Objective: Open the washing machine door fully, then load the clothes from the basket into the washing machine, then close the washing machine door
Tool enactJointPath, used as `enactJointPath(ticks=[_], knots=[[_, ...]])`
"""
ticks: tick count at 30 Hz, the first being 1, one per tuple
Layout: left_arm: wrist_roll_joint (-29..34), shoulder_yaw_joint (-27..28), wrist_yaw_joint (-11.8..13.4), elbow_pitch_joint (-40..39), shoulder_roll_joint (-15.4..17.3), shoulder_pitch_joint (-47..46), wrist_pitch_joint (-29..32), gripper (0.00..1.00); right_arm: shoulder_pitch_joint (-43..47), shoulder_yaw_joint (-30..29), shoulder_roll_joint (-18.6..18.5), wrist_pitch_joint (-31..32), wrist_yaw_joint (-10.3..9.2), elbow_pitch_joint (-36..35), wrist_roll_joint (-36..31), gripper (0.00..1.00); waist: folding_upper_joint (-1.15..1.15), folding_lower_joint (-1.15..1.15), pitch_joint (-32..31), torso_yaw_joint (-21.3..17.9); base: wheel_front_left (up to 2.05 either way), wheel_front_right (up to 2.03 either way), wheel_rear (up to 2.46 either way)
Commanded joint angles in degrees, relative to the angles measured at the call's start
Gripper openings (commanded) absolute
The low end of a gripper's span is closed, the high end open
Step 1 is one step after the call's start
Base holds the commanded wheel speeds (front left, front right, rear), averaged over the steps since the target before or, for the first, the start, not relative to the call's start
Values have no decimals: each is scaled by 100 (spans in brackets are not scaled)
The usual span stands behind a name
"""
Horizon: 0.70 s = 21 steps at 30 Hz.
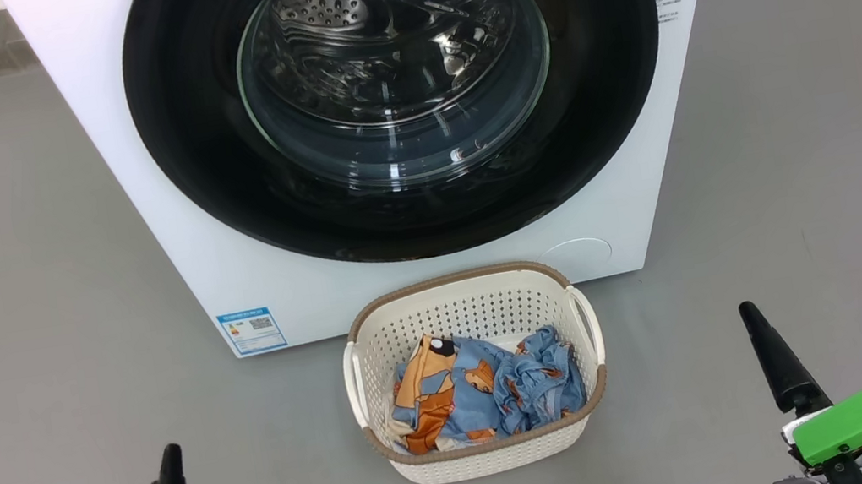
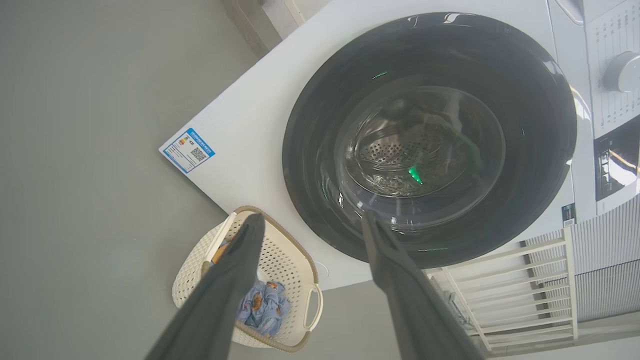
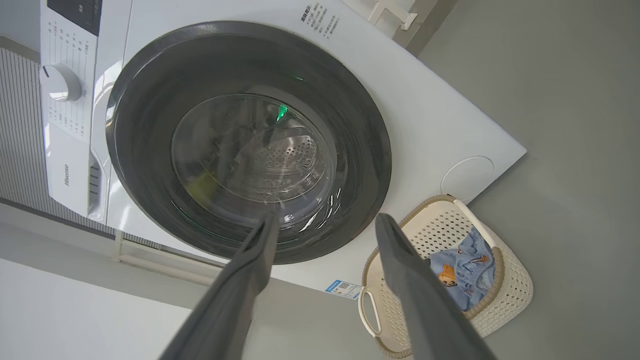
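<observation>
Both arms are held low, one at each side, pointing forward at the washer (image 1: 168,255). The left tool (image 2: 311,217) stands wide with nothing in it. The right tool (image 3: 326,216) is spread just as wide and is also bare. The basket (image 1: 466,305) sits on the floor (image 1: 26,336) between the two tools and a little ahead of them, apart from both, just in front of the washer. The clothes (image 1: 488,396) lie crumpled inside it. Behind the basket, the door (image 1: 210,138) is shut flat against the washer's front, well apart from either tool.
</observation>
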Motion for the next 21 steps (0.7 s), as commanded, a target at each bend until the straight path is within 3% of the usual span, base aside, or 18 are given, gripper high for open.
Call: enactJointPath(ticks=[1, 21], knots=[[197, 59, -13, -197, 145, -221, -72, 100, -297, 95, -77, -66, 4, -151, -192, 100, 0, -1, -1, -1, 0, 0, 0], [2043, -76, -16, -267, 324, -142, -426, 100, -438, 442, -211, -418, 5, 60, -2145, 100, 0, -1, -46, -41, 0, 0, 0]])
